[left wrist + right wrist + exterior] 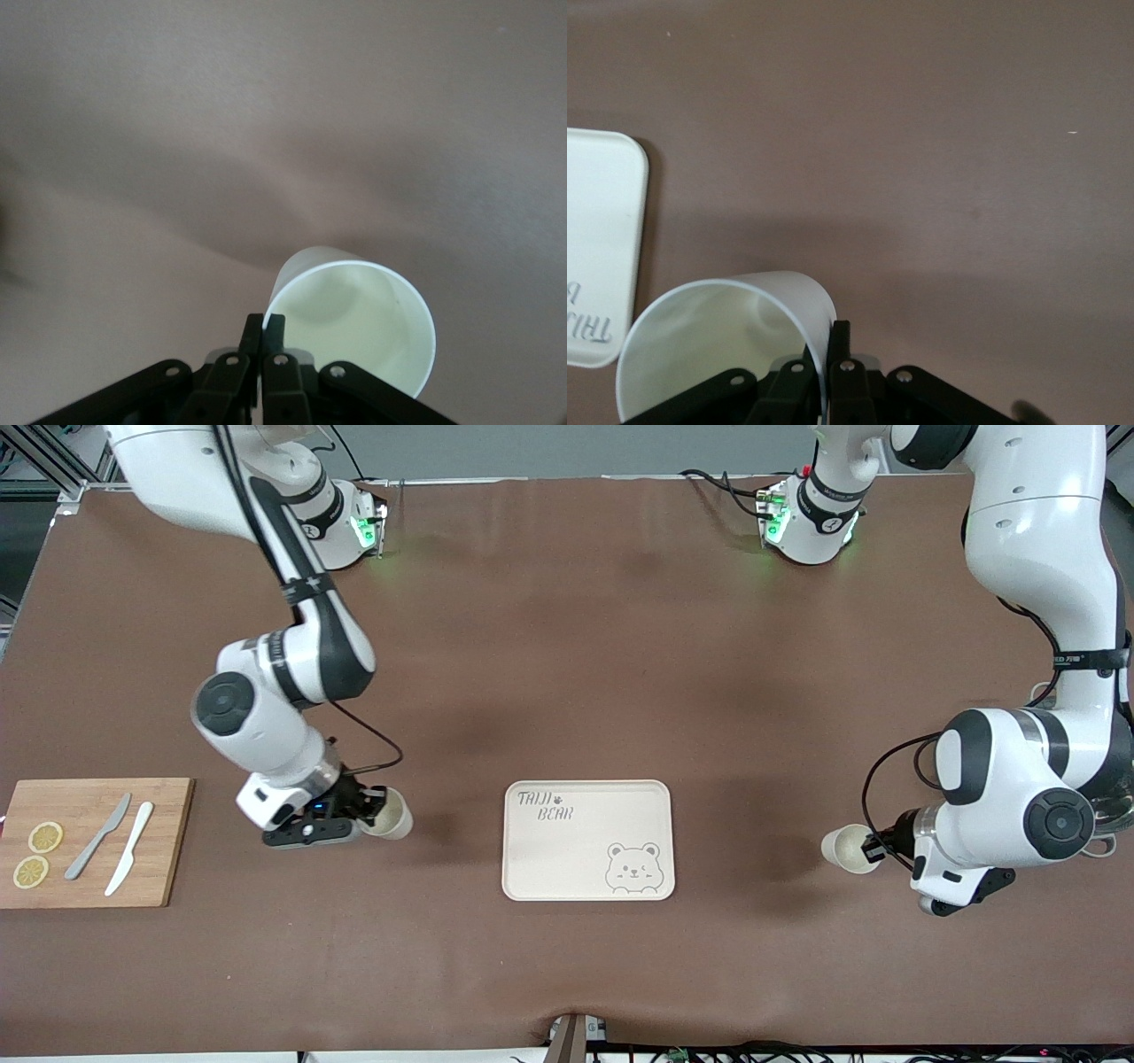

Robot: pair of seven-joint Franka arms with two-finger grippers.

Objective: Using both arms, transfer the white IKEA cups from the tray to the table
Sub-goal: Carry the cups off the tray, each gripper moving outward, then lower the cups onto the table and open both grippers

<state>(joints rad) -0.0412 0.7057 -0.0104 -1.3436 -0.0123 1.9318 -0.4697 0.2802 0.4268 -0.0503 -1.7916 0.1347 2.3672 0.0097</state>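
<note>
Each arm holds one white cup by its rim, roughly upright above the brown table. My right gripper (370, 808) is shut on one cup (394, 815) between the cutting board and the bear-printed tray (567, 859). In the right wrist view the gripper (826, 341) pinches the cup's wall (718, 336), with the tray's corner (602, 221) beside it. My left gripper (877, 849) is shut on the other cup (846, 848), toward the left arm's end of the tray. In the left wrist view the gripper (274, 320) clamps that cup's rim (354, 328).
A wooden cutting board (89, 841) lies at the right arm's end of the table with two lemon slices (44, 837), a grey knife (99, 849) and a white knife (129, 859). A glass-lidded pot (1112, 815) is mostly hidden by the left arm.
</note>
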